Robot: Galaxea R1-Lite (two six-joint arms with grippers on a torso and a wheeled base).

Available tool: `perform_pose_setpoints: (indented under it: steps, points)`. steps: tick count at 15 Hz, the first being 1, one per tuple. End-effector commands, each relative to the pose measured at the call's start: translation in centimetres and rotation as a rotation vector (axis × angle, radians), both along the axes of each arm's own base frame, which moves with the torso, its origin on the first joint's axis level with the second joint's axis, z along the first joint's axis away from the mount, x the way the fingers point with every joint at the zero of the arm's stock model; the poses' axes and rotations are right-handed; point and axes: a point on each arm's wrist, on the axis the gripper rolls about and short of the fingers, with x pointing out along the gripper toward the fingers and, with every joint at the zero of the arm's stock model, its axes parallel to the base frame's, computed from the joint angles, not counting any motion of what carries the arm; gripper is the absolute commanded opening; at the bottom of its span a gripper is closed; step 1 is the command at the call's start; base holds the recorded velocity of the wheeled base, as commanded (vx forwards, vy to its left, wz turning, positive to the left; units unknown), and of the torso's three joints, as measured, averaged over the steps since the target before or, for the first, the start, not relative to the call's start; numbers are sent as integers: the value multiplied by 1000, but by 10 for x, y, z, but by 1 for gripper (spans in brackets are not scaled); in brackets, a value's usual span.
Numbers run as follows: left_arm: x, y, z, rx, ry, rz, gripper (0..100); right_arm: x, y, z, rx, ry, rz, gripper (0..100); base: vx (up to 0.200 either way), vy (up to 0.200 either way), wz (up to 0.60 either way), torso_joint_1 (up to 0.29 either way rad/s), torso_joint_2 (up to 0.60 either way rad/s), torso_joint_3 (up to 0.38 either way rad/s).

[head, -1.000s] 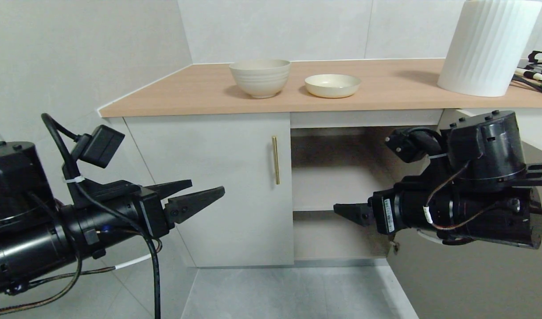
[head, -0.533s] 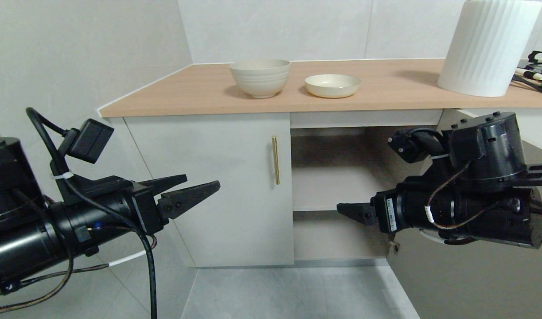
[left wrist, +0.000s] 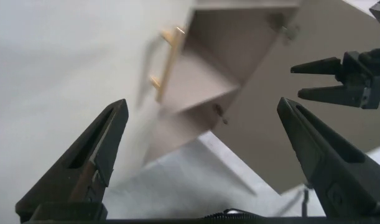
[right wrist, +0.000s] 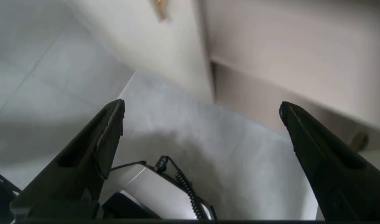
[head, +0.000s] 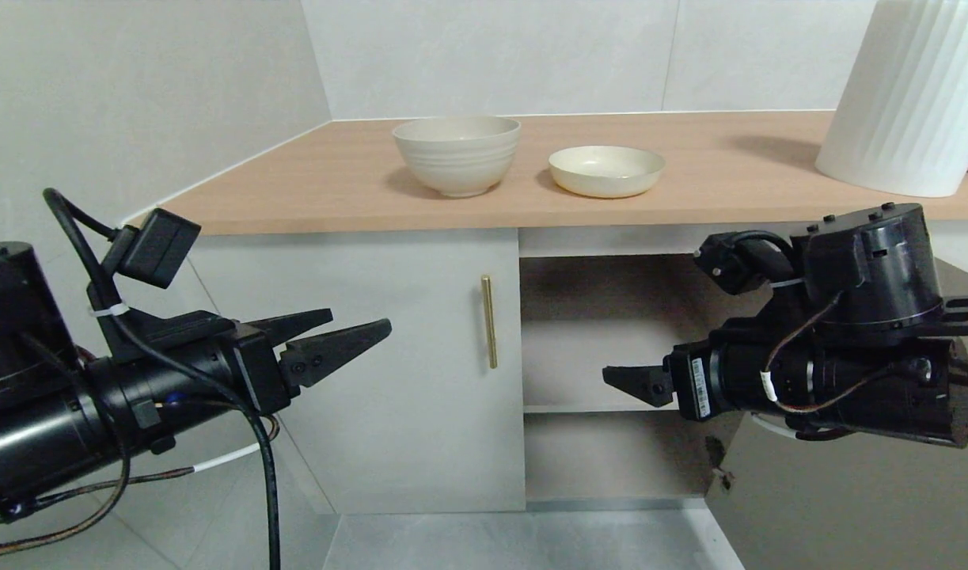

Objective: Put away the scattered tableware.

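Fingers on both grippers are spread apart and hold nothing. The left gripper [head: 359, 323] hangs low in front of the shut door [head: 373, 380]. The right gripper [head: 620, 378] hangs in front of the open cabinet [head: 594, 317]. The bowl [head: 457, 154] and the dish [head: 606, 169] sit side by side, not touching, on the counter [head: 705, 194] above both grippers. The cabinet looks ready and nothing is picked up yet, so this is likely the approach. Next, one arm would need to rise to the counter, close on a rim, then lower the piece onto the shelf [head: 586, 408].
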Motion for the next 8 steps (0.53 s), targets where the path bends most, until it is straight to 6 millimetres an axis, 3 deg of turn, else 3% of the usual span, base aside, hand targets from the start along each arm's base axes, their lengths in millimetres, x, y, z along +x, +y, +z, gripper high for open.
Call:
perform_pose_setpoints:
  steps: [1,2,8]
  points:
    - [1,0,-1,1,5,0,100,-2,-1,2,5,-7,2,100,200,0,0,7,2,7]
    - [1,0,-1,1,5,0,100,-3,-2,3,7,-8,3,100,200,0,0,2,-2,2]
    - [0,0,0,0,1,0,100,-6,-4,5,13,-12,8,100,0,0,0,0,0,0]
